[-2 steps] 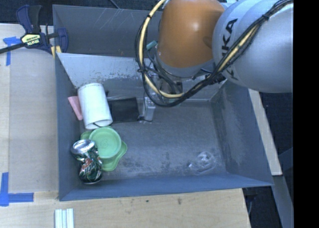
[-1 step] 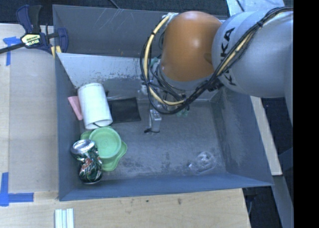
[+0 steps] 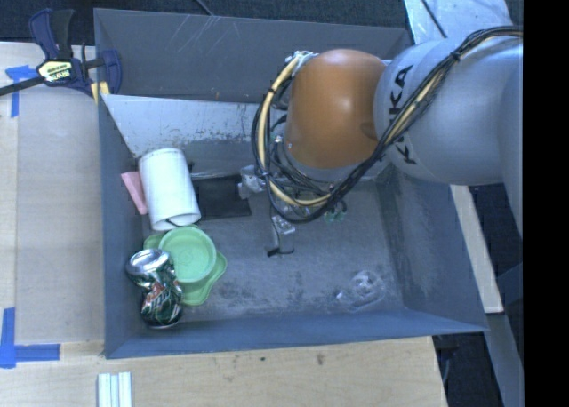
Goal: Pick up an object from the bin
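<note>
Centrally, the gripper (image 3: 279, 247) hangs over scuffed floor of the bin (image 3: 329, 276).

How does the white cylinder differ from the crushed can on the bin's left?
The white cylinder is plain and smooth; the crushed can is silvery-green and crumpled. The cylinder looks larger than the can. The cylinder lies farther back; the can sits in the front corner. Both lie at the left of the bin.

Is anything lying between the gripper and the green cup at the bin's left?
Nothing visible. Bare floor of the bin runs from the gripper to the green cup; the crushed can lies at the cup's far, left side.
</note>
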Action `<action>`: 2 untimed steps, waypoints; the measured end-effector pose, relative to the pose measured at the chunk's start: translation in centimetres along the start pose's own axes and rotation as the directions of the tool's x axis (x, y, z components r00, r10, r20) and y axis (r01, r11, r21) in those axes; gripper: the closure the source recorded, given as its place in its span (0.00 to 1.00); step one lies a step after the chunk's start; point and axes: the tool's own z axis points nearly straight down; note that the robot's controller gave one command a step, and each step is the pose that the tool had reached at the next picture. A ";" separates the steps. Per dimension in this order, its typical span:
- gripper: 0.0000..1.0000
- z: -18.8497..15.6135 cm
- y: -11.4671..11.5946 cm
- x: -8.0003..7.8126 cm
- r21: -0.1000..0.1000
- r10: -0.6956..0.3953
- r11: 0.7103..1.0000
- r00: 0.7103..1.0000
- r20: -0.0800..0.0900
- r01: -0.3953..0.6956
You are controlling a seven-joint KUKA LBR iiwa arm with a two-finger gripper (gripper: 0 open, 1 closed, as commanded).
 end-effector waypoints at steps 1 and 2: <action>0.00 1.6 4.6 -2.5 0.001 0.107 0.994 0.994 -0.001 -0.107; 1.00 7.6 1.3 -3.9 0.000 -0.192 0.981 0.981 0.001 0.192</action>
